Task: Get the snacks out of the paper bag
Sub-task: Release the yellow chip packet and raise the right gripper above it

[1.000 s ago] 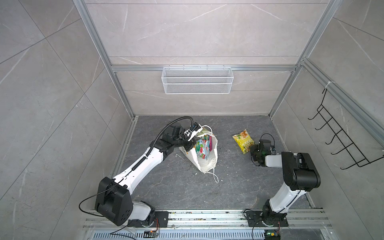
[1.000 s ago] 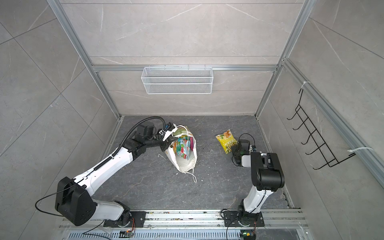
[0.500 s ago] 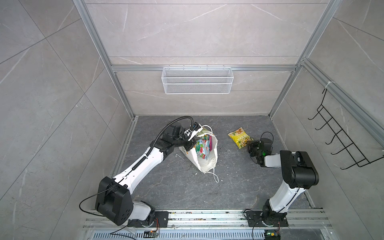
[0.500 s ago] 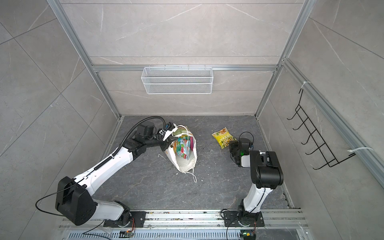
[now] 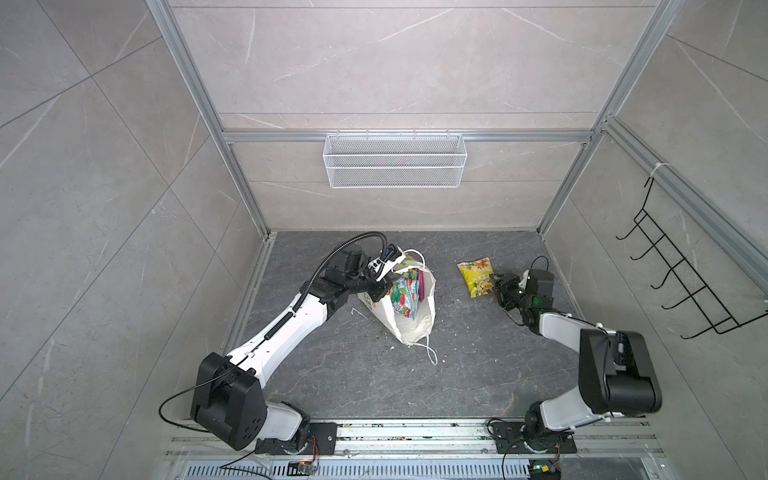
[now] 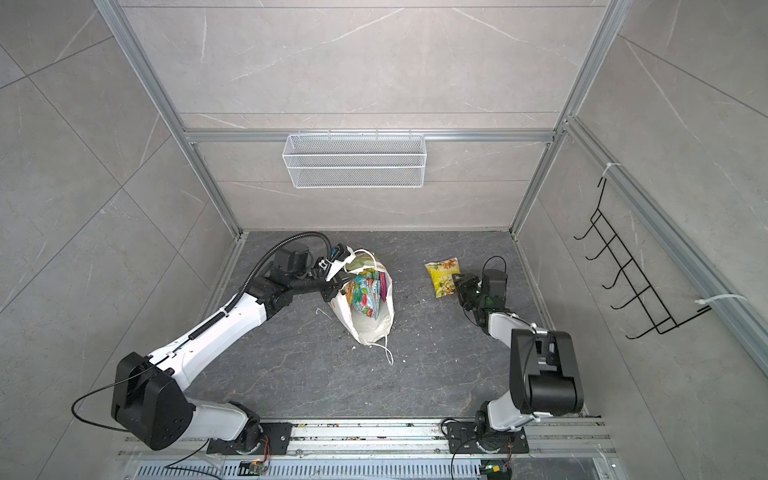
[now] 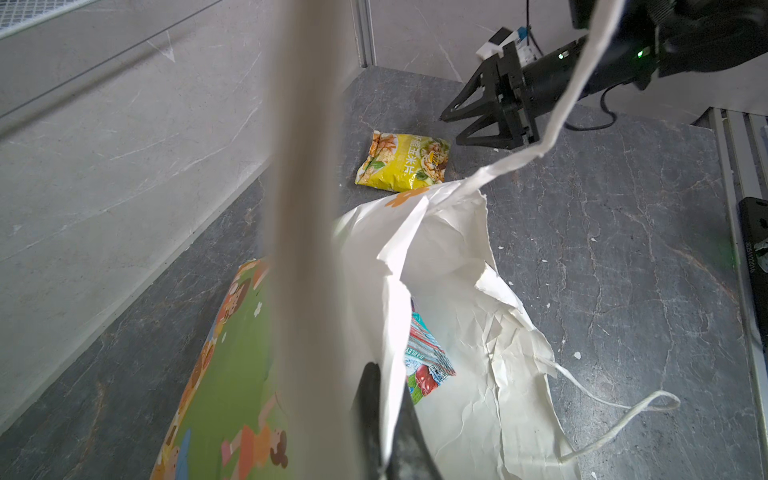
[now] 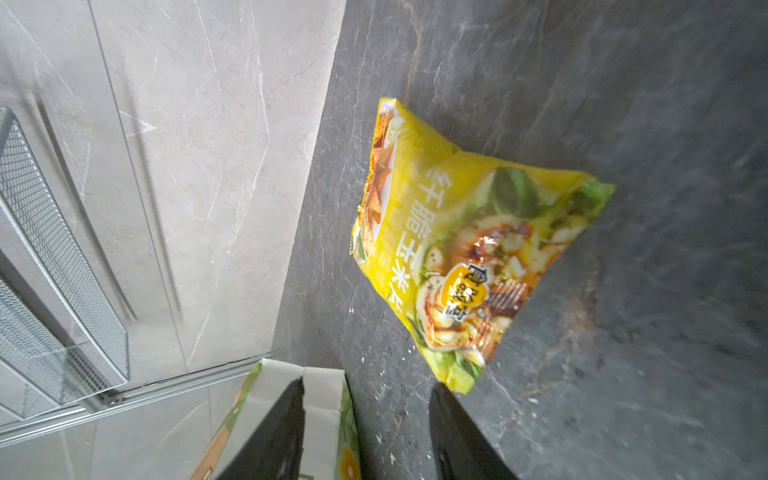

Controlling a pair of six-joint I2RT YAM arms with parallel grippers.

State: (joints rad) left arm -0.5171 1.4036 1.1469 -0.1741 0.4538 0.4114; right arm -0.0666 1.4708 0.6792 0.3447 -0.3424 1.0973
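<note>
The left hand (image 5: 377, 289) grips the paper bag (image 5: 411, 330) by its rim; the right hand (image 5: 500, 286), released, sits just beside the yellow packet (image 5: 477, 279).

Two grippers work here: the left gripper (image 5: 377, 291) and the right gripper (image 5: 497, 284). One paper bag (image 5: 415, 332) sits at the left gripper. One yellow packet (image 5: 476, 281) lies just ahead of the right gripper. Several overlapping packets (image 5: 406, 298) fill the bag, too bunched to count exactly. There is one wire basket (image 5: 395, 166) and one rack (image 5: 690, 266) with five hooks.

White arms (image 5: 291, 328) with black joints (image 5: 226, 399) and cables (image 5: 332, 258).
</note>
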